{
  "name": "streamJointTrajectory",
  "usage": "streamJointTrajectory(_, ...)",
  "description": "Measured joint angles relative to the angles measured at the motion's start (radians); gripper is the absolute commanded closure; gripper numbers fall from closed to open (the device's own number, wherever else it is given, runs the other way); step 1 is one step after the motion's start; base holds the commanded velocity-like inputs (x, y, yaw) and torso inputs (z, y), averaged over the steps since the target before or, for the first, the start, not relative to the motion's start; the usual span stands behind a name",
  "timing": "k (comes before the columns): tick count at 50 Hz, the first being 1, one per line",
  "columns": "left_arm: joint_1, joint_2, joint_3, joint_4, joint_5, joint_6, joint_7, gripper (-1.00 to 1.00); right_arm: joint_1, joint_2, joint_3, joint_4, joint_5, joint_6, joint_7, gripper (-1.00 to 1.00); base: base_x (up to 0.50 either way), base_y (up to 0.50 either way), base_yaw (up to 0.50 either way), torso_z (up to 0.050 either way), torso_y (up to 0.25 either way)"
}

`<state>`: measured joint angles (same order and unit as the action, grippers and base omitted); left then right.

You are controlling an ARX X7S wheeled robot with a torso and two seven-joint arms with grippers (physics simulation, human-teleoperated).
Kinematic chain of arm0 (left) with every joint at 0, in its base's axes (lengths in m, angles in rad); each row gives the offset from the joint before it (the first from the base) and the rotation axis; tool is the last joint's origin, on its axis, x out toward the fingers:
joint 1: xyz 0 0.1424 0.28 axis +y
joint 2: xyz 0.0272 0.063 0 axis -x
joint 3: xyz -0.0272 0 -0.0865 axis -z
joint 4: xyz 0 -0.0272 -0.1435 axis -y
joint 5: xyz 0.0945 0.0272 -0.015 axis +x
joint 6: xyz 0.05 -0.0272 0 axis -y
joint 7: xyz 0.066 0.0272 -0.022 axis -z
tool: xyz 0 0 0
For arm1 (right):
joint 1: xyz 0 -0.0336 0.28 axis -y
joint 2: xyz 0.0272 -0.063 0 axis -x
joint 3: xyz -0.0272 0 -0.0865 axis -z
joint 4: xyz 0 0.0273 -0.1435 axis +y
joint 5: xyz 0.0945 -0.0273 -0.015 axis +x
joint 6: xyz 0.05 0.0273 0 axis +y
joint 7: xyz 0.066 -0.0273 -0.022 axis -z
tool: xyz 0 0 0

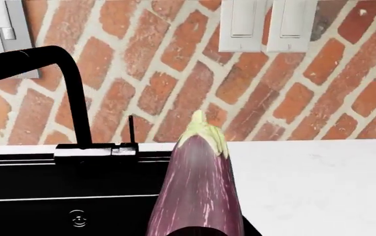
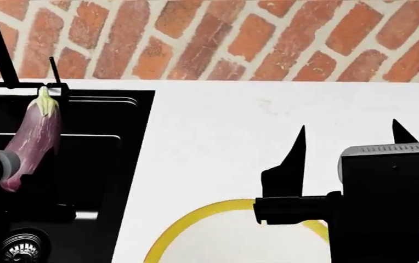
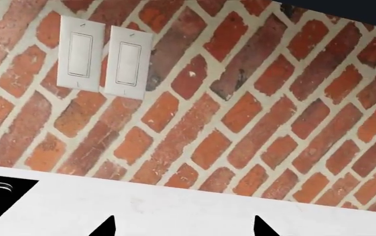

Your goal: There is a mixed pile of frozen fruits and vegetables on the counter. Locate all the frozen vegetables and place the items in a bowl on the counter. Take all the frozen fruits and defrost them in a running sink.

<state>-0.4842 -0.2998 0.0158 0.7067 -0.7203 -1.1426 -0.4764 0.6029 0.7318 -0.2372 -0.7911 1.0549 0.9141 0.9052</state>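
Note:
A glossy purple eggplant [image 2: 32, 139] with a pale green cap hangs tilted over the black sink [image 2: 92, 164], its stem end pointing at the brick wall. My left gripper [image 2: 8, 174] is shut on its lower end. In the left wrist view the eggplant [image 1: 198, 191] fills the lower middle, with the sink [image 1: 44, 187] beneath it. My right gripper [image 2: 349, 126] is open and holds nothing, hovering above the yellow-rimmed white bowl [image 2: 194, 216] on the white counter [image 2: 224, 131]. The right wrist view shows the right gripper [image 3: 184, 219] over bare counter. The frozen fruits and the pile are out of view.
A tall black faucet [image 1: 70, 69] rises behind the sink, close to the eggplant's stem. A round metal drain [image 2: 23, 246] sits in the basin floor. Two white wall switches [image 3: 103, 59] are set in the brick wall behind the counter.

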Motion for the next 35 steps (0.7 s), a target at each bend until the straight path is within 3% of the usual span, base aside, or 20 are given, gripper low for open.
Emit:
streamJointTrajectory(12, 0.002, -0.005, -0.002, 0.007, -0.013, -0.002, -0.005, 1.0, 0.001, 0.001, -0.006, 0.0, -0.003, -0.002, -0.002, -1.0, 0.0, -0.49, 0.0, 0.0, 0.0)
streamJointTrajectory(35, -0.035, 0.066, 0.038, 0.101, -0.185, -0.094, -0.022, 1.0, 0.005, 0.005, -0.031, 0.0, -0.032, -0.008, -0.016, -1.0, 0.0, 0.0, 0.0, 0.0, 0.0)
